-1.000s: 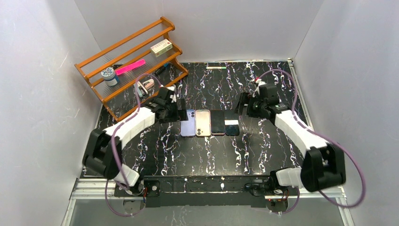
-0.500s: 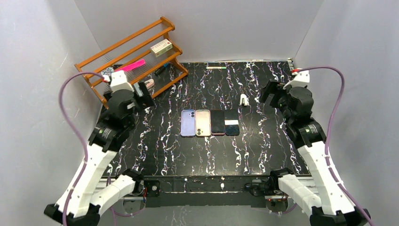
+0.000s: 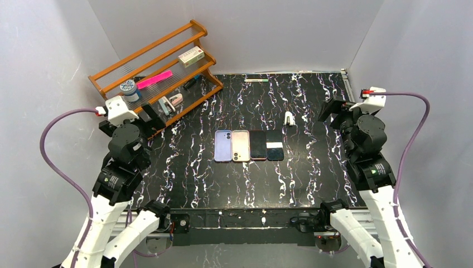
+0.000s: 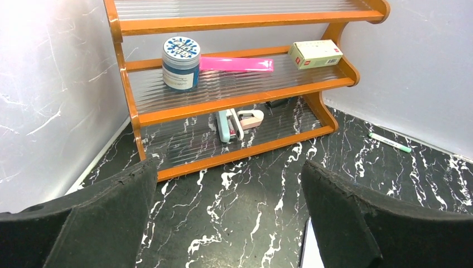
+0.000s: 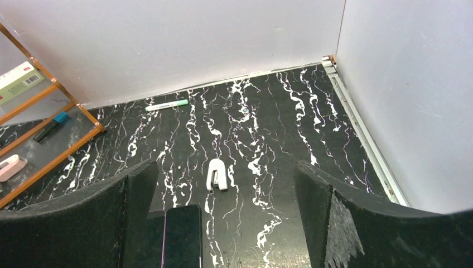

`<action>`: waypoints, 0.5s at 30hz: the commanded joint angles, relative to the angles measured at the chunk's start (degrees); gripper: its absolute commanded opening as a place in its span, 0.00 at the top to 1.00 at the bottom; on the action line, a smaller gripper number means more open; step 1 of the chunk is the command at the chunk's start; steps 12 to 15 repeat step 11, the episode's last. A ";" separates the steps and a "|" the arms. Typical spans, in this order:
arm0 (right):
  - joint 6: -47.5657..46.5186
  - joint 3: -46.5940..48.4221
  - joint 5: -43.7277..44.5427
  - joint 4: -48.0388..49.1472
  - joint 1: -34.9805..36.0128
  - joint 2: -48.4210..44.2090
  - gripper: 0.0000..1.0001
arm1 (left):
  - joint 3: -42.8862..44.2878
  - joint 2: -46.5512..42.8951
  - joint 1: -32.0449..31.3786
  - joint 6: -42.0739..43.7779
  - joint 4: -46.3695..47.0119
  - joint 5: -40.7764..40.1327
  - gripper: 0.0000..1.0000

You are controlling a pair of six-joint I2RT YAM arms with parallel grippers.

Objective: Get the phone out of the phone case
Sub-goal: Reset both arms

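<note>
Only overhead, a full row of four phones [image 3: 249,146].

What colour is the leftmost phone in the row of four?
The leftmost phone is lavender; top external view shows it best.

Between your left pincer [image 4: 228,173] and right pincer [image 5: 223,170]: a lilac phone [image 3: 223,146], a pink phone [image 3: 241,146], two black phones [image 3: 258,144]. The table [image 3: 312,167] is black, veined white. Beyond the left pincer: orange rack [image 4: 240,100], blue jar [image 4: 181,62].

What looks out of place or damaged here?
Nothing is spilled or damaged. The four phones lie in a tidy row. Only the wooden shelf stands askew to the walls, and a small white object and a green pen lie loose.
</note>
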 commanded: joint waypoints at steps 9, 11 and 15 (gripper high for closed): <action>-0.08 -2.25 0.68 5.10 -0.09 1.28 0.01 | -3.52 0.17 0.16 -0.64 4.40 -2.16 0.02; -0.13 -2.22 0.60 5.45 -0.12 1.47 0.01 | -3.57 0.46 0.16 -0.17 5.06 -1.86 0.02; -0.13 -2.22 0.60 5.45 -0.12 1.47 0.01 | -3.57 0.46 0.16 -0.17 5.06 -1.86 0.02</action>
